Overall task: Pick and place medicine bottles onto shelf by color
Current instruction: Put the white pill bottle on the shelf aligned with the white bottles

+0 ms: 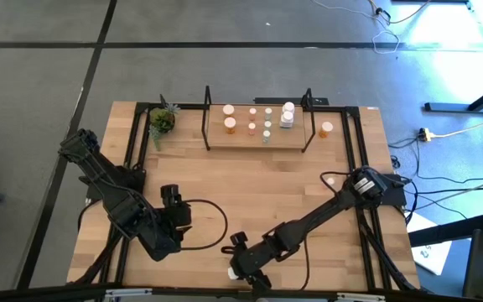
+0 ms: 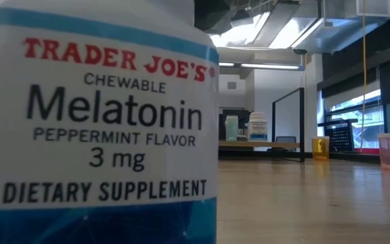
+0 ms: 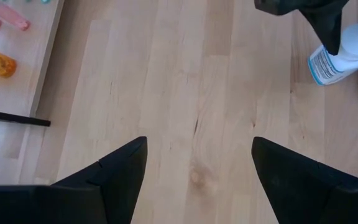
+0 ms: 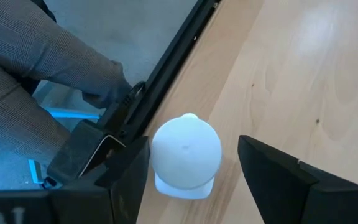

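Shelf (image 1: 258, 141) sits along the far edge of the surface (image 1: 250, 201), mid-width. On its board: orange bottles (image 1: 230, 126) toward the left end, pale green bottles (image 1: 267, 127) in the middle, white bottles (image 1: 288, 115) toward the right end. All stand upright, caps up, long axis vertical. Contents of the bottles can't be made out.

One orange bottle (image 1: 326, 130) stands off the shelf, just beside its right end frame, upright. A small white-capped item (image 1: 329, 181) sits on the surface nearer the right edge, too small to identify.

White melatonin bottle (image 4: 186, 155) is at the near edge of the surface, about mid-width, upright, cap up, long axis vertical; label faces the low camera (image 2: 97, 122).

Right gripper (image 4: 191, 174) hovers directly over that bottle at the near edge, jaws part open either side of the cap, not touching it, holding nothing.

Left gripper (image 3: 197, 168) is over bare wood toward the near-left part of the surface, jaws part open, empty.

Potted plant (image 1: 162, 122) stands near the far-left corner, just outside the shelf's left end.
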`<act>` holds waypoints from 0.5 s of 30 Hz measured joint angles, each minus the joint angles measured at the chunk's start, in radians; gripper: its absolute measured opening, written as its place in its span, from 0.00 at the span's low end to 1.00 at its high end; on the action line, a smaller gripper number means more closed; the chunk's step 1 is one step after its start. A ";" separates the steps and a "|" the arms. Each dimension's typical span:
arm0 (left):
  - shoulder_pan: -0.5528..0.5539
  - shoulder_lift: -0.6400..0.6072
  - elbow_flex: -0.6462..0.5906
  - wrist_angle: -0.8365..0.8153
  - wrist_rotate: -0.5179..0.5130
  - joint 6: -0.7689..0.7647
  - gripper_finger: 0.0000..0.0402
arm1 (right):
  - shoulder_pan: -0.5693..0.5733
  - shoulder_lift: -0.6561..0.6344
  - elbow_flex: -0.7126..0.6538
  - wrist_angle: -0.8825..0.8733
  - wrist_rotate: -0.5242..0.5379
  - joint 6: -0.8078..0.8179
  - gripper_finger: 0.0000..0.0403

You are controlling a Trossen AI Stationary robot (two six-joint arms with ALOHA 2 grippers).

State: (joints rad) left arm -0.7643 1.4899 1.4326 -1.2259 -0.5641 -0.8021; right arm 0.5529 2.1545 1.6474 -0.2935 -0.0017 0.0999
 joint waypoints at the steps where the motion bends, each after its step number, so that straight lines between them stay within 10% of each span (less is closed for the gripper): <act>1: 0.000 0.000 0.000 0.000 0.000 0.000 0.71 | 0.000 0.003 0.000 -0.002 0.000 0.000 0.62; 15: 0.000 0.000 0.000 -0.001 0.000 0.000 0.71 | -0.002 0.011 0.000 -0.011 0.000 -0.003 0.62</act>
State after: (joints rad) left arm -0.7643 1.4899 1.4326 -1.2270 -0.5642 -0.8021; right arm 0.5508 2.1651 1.6470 -0.3045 -0.0019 0.0971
